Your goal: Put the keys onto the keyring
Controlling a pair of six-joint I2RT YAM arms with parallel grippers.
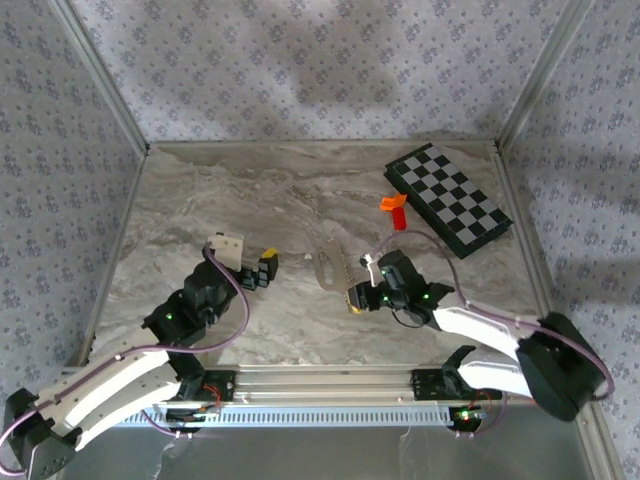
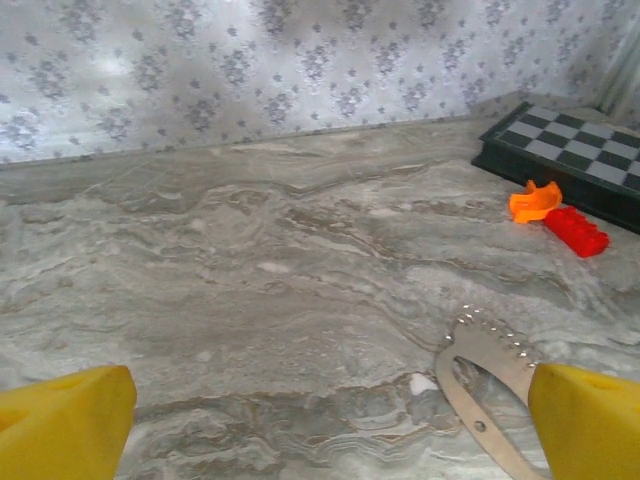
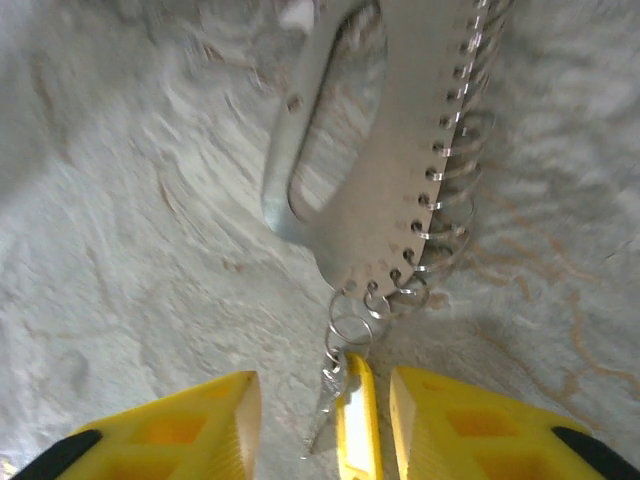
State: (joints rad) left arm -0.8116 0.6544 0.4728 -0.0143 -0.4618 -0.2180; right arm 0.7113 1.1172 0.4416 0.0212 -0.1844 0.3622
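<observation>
The right gripper [image 3: 325, 388] sits just off the centre of the marble table [image 1: 200, 200], toward 4 o'clock in the overhead view. Its tips point to 10 o'clock at a flat metal plate [image 3: 385, 190]. Its two yellow fingers [image 3: 190, 430] stand apart, and the small yellow-headed key [image 3: 357, 420] lies between them, seen edge-on. Bare marble shows on each side of the key, so neither finger touches it.

Just beyond the key, at 12 o'clock in the wrist view, is the keyring [image 3: 350, 322], a thin silvery loop with a short chain running down toward the key. The loop hangs from the rounded end of the plate. The plate carries a row of similar little rings in the holes along its right edge and has a long slot cut through its body. Whether the key is threaded onto the chain cannot be told.

The left gripper [image 1: 267, 262] is at 9 o'clock of the plate, near it but not touching. Its jaws are spread wide, with nothing held between the pads.

The chessboard [image 1: 449, 198] lies flat at 2 o'clock on the table. An orange block [image 1: 392, 202] and a red block [image 1: 399, 218] sit just beside it, at its 8 o'clock.
</observation>
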